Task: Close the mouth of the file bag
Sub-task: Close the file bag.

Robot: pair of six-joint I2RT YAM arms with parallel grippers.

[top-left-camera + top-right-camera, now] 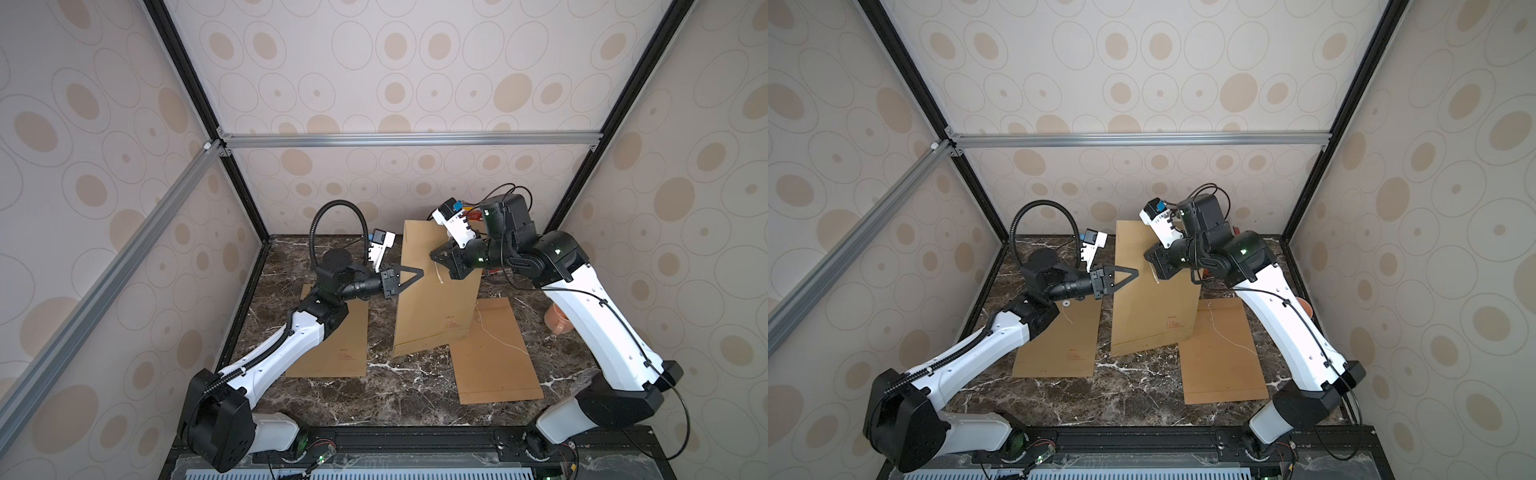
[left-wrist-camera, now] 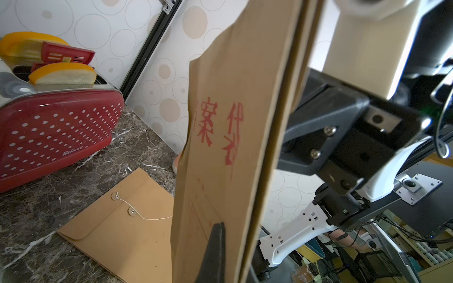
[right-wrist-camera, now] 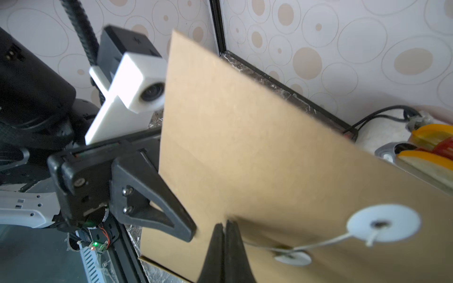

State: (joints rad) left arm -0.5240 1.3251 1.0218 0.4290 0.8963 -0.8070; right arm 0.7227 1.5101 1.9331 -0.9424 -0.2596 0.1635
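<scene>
File bag (image 1: pixel 436 299) is held up on edge over the middle of the table (image 1: pixel 407 390), its top leaning toward the back edge. Cannot tell whether its lower corner touches the marble.

Left gripper (image 1: pixel 419 272) is clamped on the bag's left edge. In the left wrist view one finger (image 2: pixel 215 245) lies on the printed face; its partner is hidden behind the paper.

Right gripper (image 3: pixel 224 226) is closed tight, tips together. The string (image 3: pixel 326 241) runs from the large disc (image 3: pixel 382 225) past the small disc (image 3: pixel 291 258) into those tips, apparently pinched; the contact is blurred.

In both top views the right arm covers the bag's upper right part, so the flap cannot be made out.

The second bag (image 1: pixel 332 345) lies flat toward the left edge, partly under the left arm. The third bag (image 1: pixel 494 357) lies flat toward the right edge.

Toaster (image 2: pixel 54 132) stands toward the back right corner, cut off by the frame.
</scene>
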